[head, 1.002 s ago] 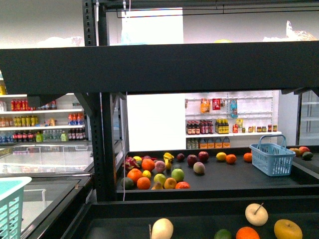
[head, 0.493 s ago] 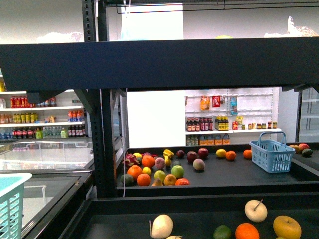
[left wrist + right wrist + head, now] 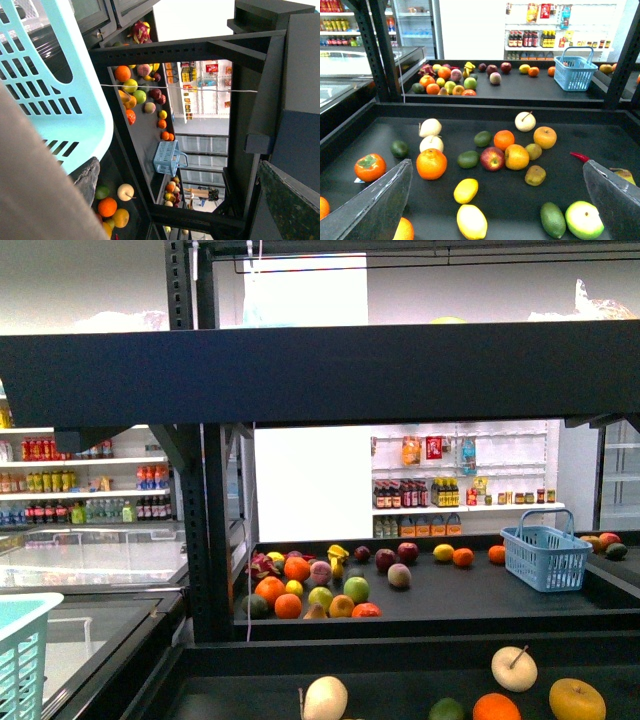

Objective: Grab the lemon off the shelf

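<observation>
Both left fingers (image 3: 89, 180) and right fingers (image 3: 380, 205) gape empty; we centre the right pair over the lemon (image 3: 466, 190) (mind the orange (image 3: 431, 163)) before closing.

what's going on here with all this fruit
A two-armed robot faces the fruit shelf. Its right end effector hangs open over the near deck, where a lemon lies untouched among other fruit. Nothing is gripped yet. A teal basket sits close by the left wrist camera.
</observation>
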Robot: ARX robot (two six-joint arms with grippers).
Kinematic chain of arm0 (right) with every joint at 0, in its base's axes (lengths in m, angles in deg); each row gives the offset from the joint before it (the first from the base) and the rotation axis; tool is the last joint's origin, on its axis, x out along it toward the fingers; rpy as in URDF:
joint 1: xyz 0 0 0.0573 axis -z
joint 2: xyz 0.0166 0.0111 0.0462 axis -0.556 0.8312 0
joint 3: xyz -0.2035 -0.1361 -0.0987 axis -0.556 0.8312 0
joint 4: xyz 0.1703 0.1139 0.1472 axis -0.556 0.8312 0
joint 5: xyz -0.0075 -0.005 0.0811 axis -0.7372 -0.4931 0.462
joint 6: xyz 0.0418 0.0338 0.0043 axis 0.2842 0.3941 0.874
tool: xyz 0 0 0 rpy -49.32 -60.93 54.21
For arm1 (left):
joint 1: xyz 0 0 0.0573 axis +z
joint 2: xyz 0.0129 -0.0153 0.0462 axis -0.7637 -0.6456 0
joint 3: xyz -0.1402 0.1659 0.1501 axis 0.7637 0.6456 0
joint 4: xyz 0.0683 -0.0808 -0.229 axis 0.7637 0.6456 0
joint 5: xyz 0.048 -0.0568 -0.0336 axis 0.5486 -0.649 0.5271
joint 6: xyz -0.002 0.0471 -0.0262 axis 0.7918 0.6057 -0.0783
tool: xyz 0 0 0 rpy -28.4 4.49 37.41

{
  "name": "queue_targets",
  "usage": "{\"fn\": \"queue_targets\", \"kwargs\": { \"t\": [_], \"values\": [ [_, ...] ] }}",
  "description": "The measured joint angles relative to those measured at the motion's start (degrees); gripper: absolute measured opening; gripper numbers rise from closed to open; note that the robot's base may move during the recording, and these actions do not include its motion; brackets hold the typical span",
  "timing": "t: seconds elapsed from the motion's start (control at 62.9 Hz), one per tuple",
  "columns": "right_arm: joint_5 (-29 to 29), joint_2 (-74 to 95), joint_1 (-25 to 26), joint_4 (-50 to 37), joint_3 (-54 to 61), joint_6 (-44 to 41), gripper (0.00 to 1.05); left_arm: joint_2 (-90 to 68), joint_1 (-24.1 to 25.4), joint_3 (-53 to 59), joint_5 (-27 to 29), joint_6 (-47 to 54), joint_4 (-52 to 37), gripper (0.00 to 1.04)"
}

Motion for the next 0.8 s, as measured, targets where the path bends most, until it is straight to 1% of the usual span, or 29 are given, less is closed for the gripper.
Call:
{"fn": "queue_targets", "kwargs": {
  "t": [0.08, 0.111, 0.143, 0.175, 0.223, 0.239, 0.27, 0.286, 0.334, 0.35, 0.429, 0.461, 0.557, 0.604, 0.62, 0.731, 0.795],
  "values": [
    [0.0, 0.0, 0.0, 0.0, 0.0, 0.0, 1.02, -0.6, -0.3, -1.2, 0.9, 0.5, 0.9, 0.96],
    [0.0, 0.0, 0.0, 0.0, 0.0, 0.0, 1.02, -0.6, -0.4, -1.4, 1.2, 1.0, 1.7, 0.90],
    [0.0, 0.0, 0.0, 0.0, 0.0, 0.0, 1.02, -0.7, -0.4, -1.6, 1.5, 1.5, 2.7, 0.81],
    [0.0, 0.0, 0.0, 0.0, 0.0, 0.0, 1.02, -0.8, -0.4, -1.6, 1.6, 1.6, 3.1, 0.76],
    [0.0, 0.0, 0.0, 0.0, 0.0, 0.0, 1.02, -1.2, -0.4, -1.6, 1.9, 2.2, 3.7, 0.65],
    [0.0, 0.0, 0.0, 0.0, 0.0, 0.0, 1.02, -1.3, -0.4, -1.6, 1.9, 2.3, 3.7, 0.63],
    [0.0, 0.0, 0.0, 0.0, 0.0, 0.0, 1.02, -1.4, -0.4, -1.6, 1.9, 2.6, 3.9, 0.56],
    [0.0, 0.0, 0.0, 0.0, 0.0, 0.0, 1.02, -1.4, -0.4, -1.6, 1.9, 2.8, 3.9, 0.54],
    [0.0, 0.0, 0.0, 0.0, 0.0, 0.0, 1.02, -1.4, -0.5, -1.6, 2.2, 4.2, 4.4, 0.44],
    [0.0, 0.0, 0.0, 0.0, 0.0, 0.0, 1.02, -1.4, -0.5, -1.6, 2.2, 4.2, 4.5, 0.43],
    [0.0, 0.0, 0.0, 0.0, 0.0, 0.0, 1.02, -1.2, -0.5, -1.6, 2.1, 5.5, 5.7, 0.27],
    [0.0, 0.0, 0.0, 0.0, 0.0, 0.0, 1.02, -1.0, -0.6, -1.6, 2.2, 5.5, 6.1, 0.24],
    [0.0, 0.0, 0.0, 0.0, 0.0, 0.0, 1.02, 0.2, -1.0, -1.1, 1.2, 7.1, 6.6, 0.20],
    [0.0, 0.0, 0.0, 0.0, 0.0, 0.0, 1.02, 1.1, -1.4, -0.6, 0.2, 6.8, 7.5, 0.15],
    [0.0, 0.0, 0.0, 0.0, 0.0, 0.0, 1.02, 1.7, -1.6, -0.3, 0.2, 8.2, 7.9, 0.13],
    [0.0, 0.0, 0.0, 0.0, 0.0, 0.0, 1.02, 5.0, -3.3, 0.9, -0.5, 13.0, 9.3, 0.12],
    [0.0, 0.0, 0.0, 0.0, 0.0, 0.0, 1.02, 7.8, -4.6, 2.7, -2.1, 15.5, 10.0, 0.12]
  ]
}}
